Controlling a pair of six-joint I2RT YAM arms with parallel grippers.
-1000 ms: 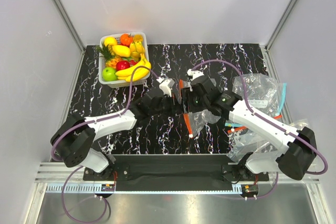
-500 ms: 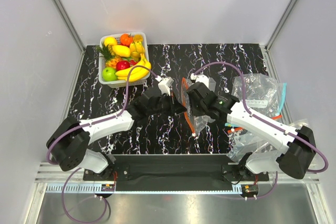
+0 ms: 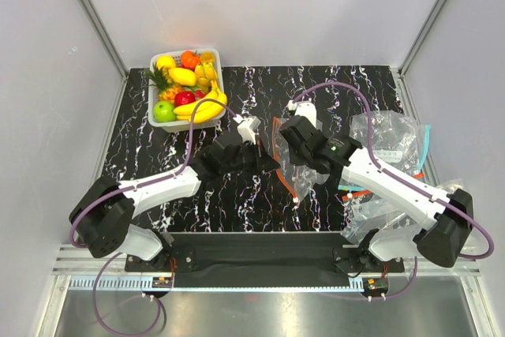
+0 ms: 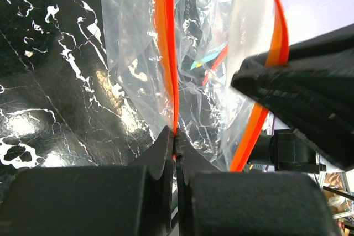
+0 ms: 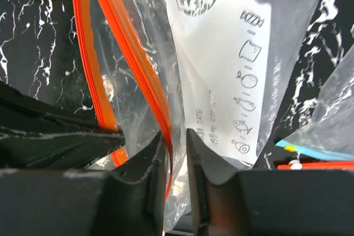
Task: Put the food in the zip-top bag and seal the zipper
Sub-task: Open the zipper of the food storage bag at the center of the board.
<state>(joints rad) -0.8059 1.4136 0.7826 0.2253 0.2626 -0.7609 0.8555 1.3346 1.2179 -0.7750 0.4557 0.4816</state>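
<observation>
While mouth-open, zipper (image 4: 166, 53): 1 lip clamped in left jaws, 1 between right jaws still closing.

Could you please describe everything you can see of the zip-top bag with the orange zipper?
The zip-top bag is thin, clear, crinkled plastic with an orange-red zipper and a white printed patch. It is held over the black marbled table between the arms, its mouth parted into two lips. The left tool pinches one lip, the right tool is closing on the other. No food shows inside.
</observation>
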